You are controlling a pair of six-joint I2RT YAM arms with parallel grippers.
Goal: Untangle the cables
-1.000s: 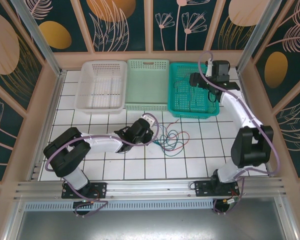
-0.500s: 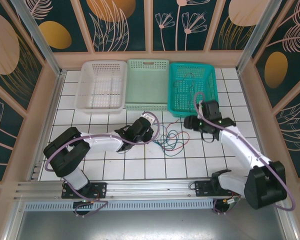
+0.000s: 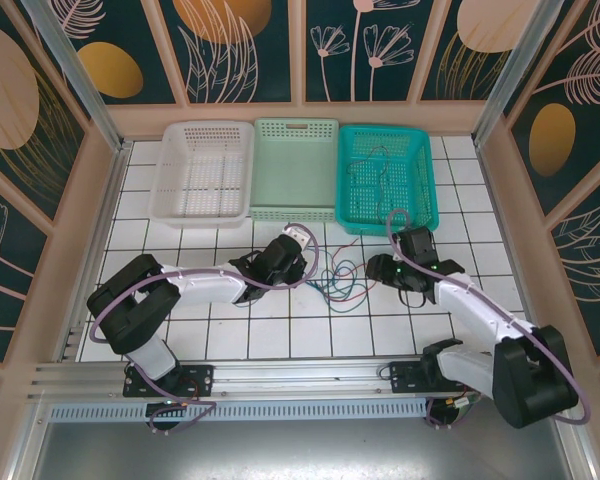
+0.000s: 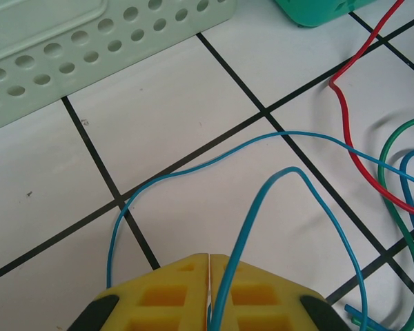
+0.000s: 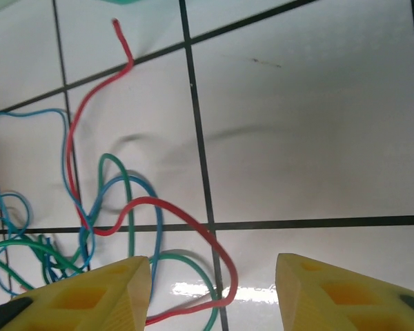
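- White tiled table (image 3: 210,335), walled enclosure.
- Cables (image 3: 337,280): tangled heap mid-table, between both arms.
- Left gripper (image 4: 209,276): clenched on blue cable (image 4: 290,170).
- Right gripper (image 5: 214,289): jaws apart, low over red cable (image 5: 146,200).
- Risk: pinching neighbouring strands together would likely tighten the knot.

- Bright, even light falls from above in the top view, and the white tiled surface (image 3: 230,330) shows only soft shadows close under the arms.
- In the right wrist view, a white glare patch sits on the glossy tile near the bottom edge.
- The cables (image 5: 143,200) cast faint, blurred shadows there.
- The yellow fingers (image 5: 90,300) of the right gripper (image 5: 214,269) look slightly soft, while the tiles stay sharp.
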